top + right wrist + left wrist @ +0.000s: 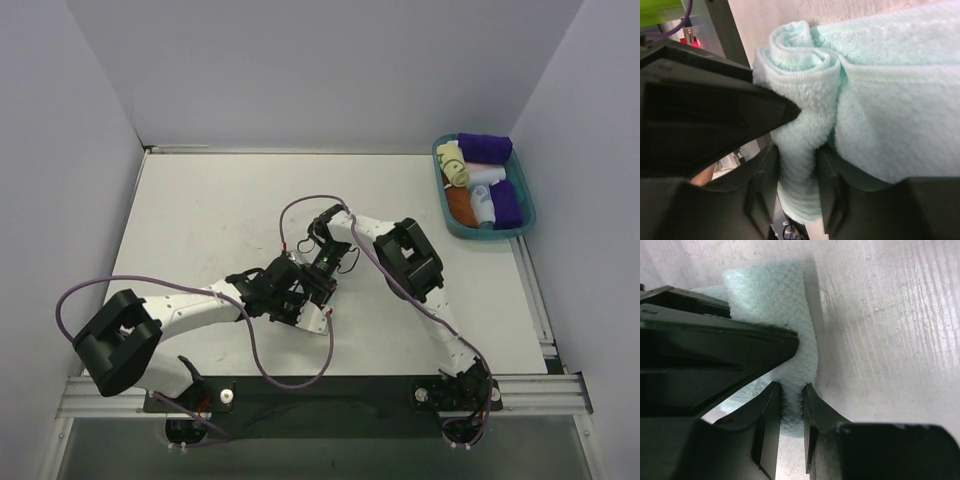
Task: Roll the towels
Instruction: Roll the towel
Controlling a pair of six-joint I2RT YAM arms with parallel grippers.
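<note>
The mint-aqua towel lies on the white table, with one edge pinched between the two fingers of my left gripper, which is shut on it. In the right wrist view the same towel is partly rolled, its end showing a spiral. My right gripper is opening around the outer fold of that roll. From above, the left gripper and the right gripper meet at mid-table and hide the towel. The pale yellow towel with green marks sits rolled in the basket.
A teal basket stands at the back right edge and holds purple, orange and white rolls. White walls close in the table on three sides. Purple cables loop around both arms.
</note>
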